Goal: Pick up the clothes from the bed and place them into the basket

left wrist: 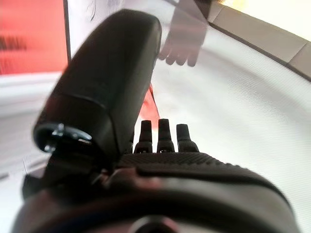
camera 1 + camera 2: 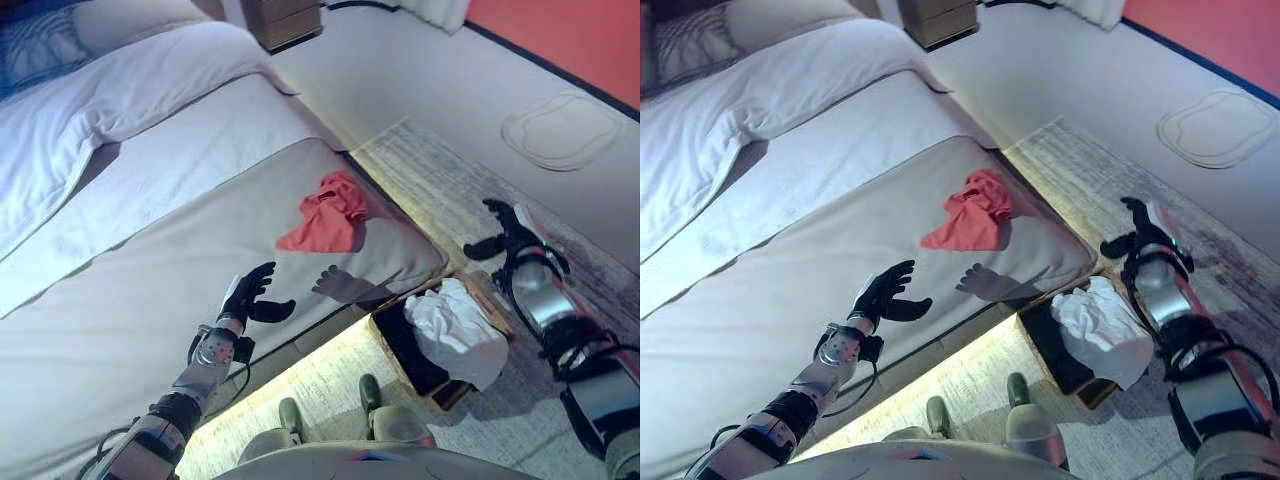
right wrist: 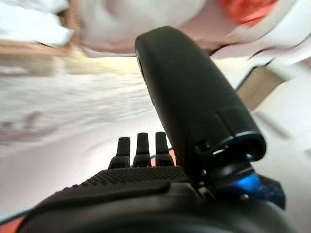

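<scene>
Red garment (image 2: 328,214) lies crumpled on the bed (image 2: 150,270), near its foot corner. Left hand (image 2: 248,293) hovers over the bed short of the garment — fingers spread, empty. Basket (image 2: 392,345) sits on the floor beside that corner, holding white cloth (image 2: 457,330). Right hand (image 2: 1138,233) beyond the basket — fingers relaxed, empty.

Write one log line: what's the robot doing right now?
left hand: open, above bed, short of red cloth | right hand: open, empty, over floor | basket: holds white cloth
</scene>
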You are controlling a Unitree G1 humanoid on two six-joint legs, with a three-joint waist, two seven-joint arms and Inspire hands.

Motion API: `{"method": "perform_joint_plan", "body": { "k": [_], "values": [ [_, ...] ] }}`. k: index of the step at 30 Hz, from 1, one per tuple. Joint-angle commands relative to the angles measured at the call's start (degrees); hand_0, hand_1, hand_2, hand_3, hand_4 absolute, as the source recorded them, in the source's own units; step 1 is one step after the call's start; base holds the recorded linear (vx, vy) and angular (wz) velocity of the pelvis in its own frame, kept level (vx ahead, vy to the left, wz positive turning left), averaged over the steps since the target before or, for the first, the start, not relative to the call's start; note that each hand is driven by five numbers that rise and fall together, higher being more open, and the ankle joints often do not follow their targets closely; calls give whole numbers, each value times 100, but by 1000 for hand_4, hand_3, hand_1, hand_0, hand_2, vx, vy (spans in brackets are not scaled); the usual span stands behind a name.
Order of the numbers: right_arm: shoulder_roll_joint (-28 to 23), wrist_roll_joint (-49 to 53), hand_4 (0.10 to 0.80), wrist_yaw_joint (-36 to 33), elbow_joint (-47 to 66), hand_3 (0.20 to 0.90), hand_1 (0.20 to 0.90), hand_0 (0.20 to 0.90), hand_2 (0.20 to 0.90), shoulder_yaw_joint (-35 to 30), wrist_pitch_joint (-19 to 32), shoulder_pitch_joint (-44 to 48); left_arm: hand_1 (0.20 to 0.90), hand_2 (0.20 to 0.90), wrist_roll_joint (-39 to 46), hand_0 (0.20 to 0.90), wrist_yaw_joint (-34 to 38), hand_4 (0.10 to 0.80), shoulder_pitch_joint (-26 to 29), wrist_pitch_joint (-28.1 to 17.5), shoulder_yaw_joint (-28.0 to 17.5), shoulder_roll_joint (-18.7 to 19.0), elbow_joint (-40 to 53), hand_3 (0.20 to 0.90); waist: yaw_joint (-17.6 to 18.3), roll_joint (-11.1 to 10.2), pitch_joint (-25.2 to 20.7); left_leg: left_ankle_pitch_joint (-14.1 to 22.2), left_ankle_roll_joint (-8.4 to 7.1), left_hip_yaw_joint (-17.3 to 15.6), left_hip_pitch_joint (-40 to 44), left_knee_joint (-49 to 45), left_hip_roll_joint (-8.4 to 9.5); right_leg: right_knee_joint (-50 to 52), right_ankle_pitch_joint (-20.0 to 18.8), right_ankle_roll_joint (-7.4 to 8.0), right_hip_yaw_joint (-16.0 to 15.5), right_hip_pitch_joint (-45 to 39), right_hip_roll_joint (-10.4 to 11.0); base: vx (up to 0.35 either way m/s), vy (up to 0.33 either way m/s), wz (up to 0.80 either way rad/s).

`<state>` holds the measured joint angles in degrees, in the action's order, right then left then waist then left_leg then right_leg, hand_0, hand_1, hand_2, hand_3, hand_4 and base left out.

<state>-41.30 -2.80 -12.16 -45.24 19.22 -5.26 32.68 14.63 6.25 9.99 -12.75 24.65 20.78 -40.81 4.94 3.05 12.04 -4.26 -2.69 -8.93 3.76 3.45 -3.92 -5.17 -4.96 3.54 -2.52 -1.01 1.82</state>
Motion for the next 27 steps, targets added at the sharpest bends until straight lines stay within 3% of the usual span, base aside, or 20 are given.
{"method": "perform_joint_plan", "body": {
  "k": [1,7,15,22,23,27],
  "values": [
    [-547,305,800,-251,-199,900,900,900,900,331,260,1783,900,900,161,900,-132,800,340,-804,165,396,830,900,-421,-303,321,1211,60,294,-549,-1408,133,1142,647,-94,-207,562,304,-123,-12,32],
    [-764,519,800,-398,-282,900,900,900,900,903,300,3055,900,900,705,900,-31,800,439,-1102,143,582,1281,900,-682,-53,1020,1285,135,609,-1562,-2220,308,2242,1037,-297,-508,1554,422,-143,23,22],
    [-891,357,800,-432,-369,900,900,900,900,1355,-28,3732,900,900,2220,900,-713,800,153,-1040,-13,557,1948,900,-972,225,1670,1541,323,835,-2867,-3733,659,4122,1684,-580,-638,2725,554,-35,-11,25],
    [-870,490,800,-348,-827,900,900,900,900,1311,-151,3915,900,900,2497,900,-820,800,-87,-1169,-86,604,2402,900,-1146,409,1775,1834,448,825,-3777,-4703,793,5148,2044,-769,-708,3531,671,41,-26,25],
    [-834,494,800,-345,-908,900,900,900,900,1339,-169,3922,900,900,2403,900,-783,800,-144,-1189,-74,629,2445,900,-1182,428,1775,2067,471,834,-3821,-4877,792,5350,2215,-745,-661,3596,654,94,-43,11],
    [-815,617,800,-272,-1165,900,900,900,900,1393,-236,4137,900,900,2414,900,-598,800,-175,-1133,-45,761,2707,900,-1272,514,1775,2192,531,854,-4417,-5416,848,5822,2344,-793,-639,4147,653,35,-30,6]
  ]
}}
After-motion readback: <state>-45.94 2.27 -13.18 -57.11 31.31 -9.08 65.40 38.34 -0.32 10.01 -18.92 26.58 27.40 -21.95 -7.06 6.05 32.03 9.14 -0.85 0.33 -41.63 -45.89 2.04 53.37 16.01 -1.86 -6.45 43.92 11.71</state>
